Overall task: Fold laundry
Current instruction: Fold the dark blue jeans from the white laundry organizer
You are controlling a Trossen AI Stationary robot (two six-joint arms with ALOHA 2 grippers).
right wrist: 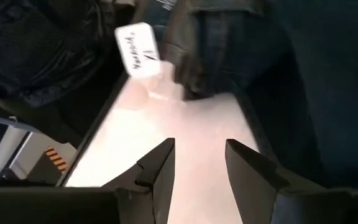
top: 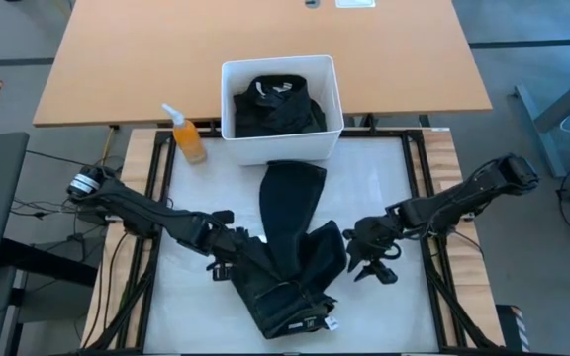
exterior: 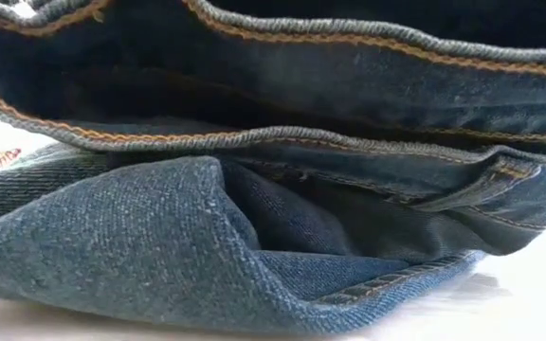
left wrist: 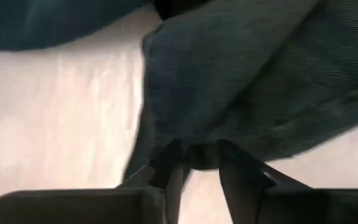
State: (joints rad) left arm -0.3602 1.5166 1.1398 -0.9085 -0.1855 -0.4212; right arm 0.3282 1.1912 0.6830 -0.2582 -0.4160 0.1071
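A piece of the laundry, a pair of dark blue denim jeans (top: 290, 247), lies partly folded on the white table top. One leg stretches toward the white bin (top: 280, 148), and the waist end with a white tag (right wrist: 138, 46) lies near the front edge. The denim (exterior: 159, 246) fills the low view. My left gripper (top: 228, 247) hangs at the jeans' left side, pointing steeply down, fingers apart. My right gripper (top: 372, 265) stands open just right of the jeans over bare table (right wrist: 191, 118), nothing between its fingers. My left gripper (left wrist: 197, 163) comes from above with its fingertips on either side of an edge of the denim (left wrist: 197, 146). Whether they touch the cloth I cannot tell. The cloth there lies slack on the table.
The bin at the table's far edge holds more dark garments (top: 275, 104). An orange spray bottle (top: 188, 138) stands left of it. Bare white table (top: 384, 188) lies to the right of the jeans and also to their left. A wooden table top (top: 265, 40) lies beyond the bin.
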